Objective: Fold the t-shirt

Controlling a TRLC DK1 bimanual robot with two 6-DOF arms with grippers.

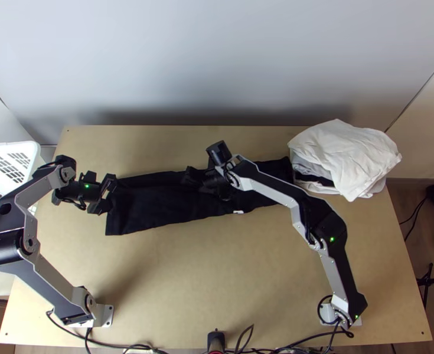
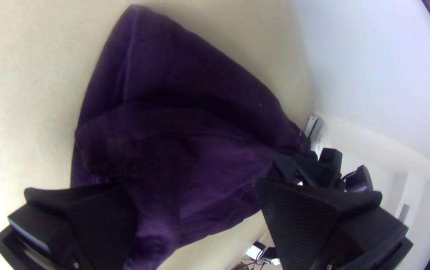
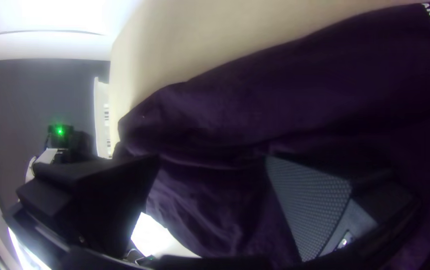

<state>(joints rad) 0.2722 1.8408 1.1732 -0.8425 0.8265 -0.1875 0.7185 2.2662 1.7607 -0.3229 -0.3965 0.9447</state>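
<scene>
— Left arm: silver-grey links, black joints, raised above the left side of the bench. What lies at its end?

— Left tool, set wide at the left end of the black t-shirt. In the left wrist view, its 2 fingers stand well apart, with cloth visible between them.

— And the right tool?

— Positioned over the middle of the shirt, also wide; the right wrist view shows 2 separated fingers and dark fabric between them. Whether either tool touches the cloth, I cannot tell.

— How is the garment arranged?

— As a long, narrow, layered band, running across the far half of the bench, its left end slightly nearer the arms' bases. Small white print marks its near edge.

— Surroundings?

— White cloths, bunched in a pile at the far right, beside the shirt's right end; a white basket at the left edge of the bench; cables along the near edge.
</scene>
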